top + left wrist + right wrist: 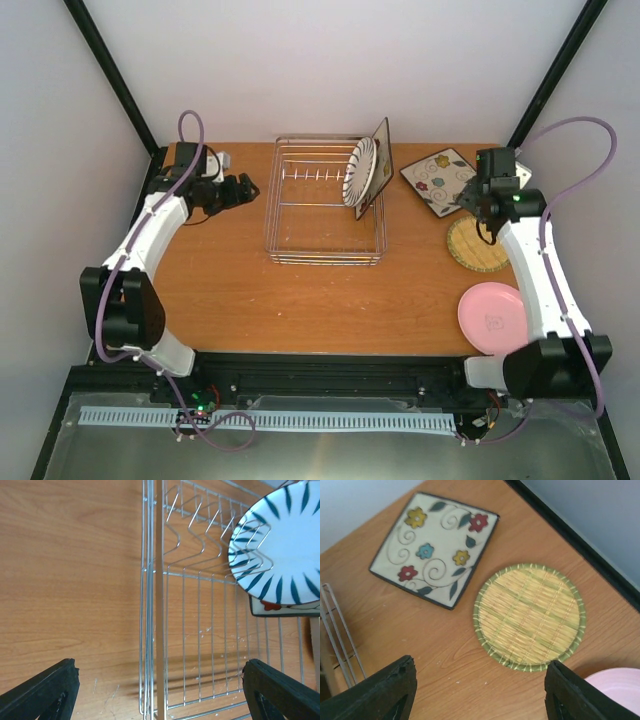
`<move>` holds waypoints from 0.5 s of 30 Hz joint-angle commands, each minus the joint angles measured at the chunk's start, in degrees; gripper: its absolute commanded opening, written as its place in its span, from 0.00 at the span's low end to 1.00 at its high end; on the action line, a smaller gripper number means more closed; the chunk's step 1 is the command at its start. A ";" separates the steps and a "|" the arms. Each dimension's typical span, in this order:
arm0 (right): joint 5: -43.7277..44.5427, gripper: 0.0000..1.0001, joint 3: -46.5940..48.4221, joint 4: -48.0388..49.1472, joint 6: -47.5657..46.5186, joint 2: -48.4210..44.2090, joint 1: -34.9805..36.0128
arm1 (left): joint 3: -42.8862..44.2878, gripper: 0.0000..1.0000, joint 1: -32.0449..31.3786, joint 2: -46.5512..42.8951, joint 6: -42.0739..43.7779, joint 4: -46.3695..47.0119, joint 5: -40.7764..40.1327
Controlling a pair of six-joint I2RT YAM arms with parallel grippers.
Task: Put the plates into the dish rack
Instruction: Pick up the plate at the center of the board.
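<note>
The silver wire dish rack [272,215] stands at the table's middle back. A striped plate [359,172] stands upright between its prongs at the right end, and a dark-rimmed square plate [381,158] leans behind it. On the table to the right lie a square floral plate [438,181], a round tan woven plate [478,244] and a round pink plate [492,317]. My left gripper [247,187] is open and empty, left of the rack. My right gripper [470,203] is open and empty, above the table between the floral plate [436,547] and the woven plate [530,616].
The left wrist view shows the rack's left wall [150,580], the prongs and the striped plate [285,545] ahead of the open left gripper [160,695]. The right wrist view shows the pink plate's edge [620,685] and rack wires [335,625]. Walls close in the table's back corners.
</note>
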 commanded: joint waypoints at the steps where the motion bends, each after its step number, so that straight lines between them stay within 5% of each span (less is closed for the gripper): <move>1: -14.35 0.69 -0.40 4.83 -0.27 7.17 -10.25 | 4.23 0.90 -0.50 -2.23 1.60 -1.50 -1.45; 10: -21.17 0.73 10.79 2.65 -5.17 27.62 -17.45 | 1.87 0.91 -0.50 -4.90 1.84 -1.71 -1.11; 15: -33.08 0.74 14.42 5.32 -8.91 35.39 -22.31 | -0.21 0.91 -0.48 -5.20 2.01 -0.80 -0.88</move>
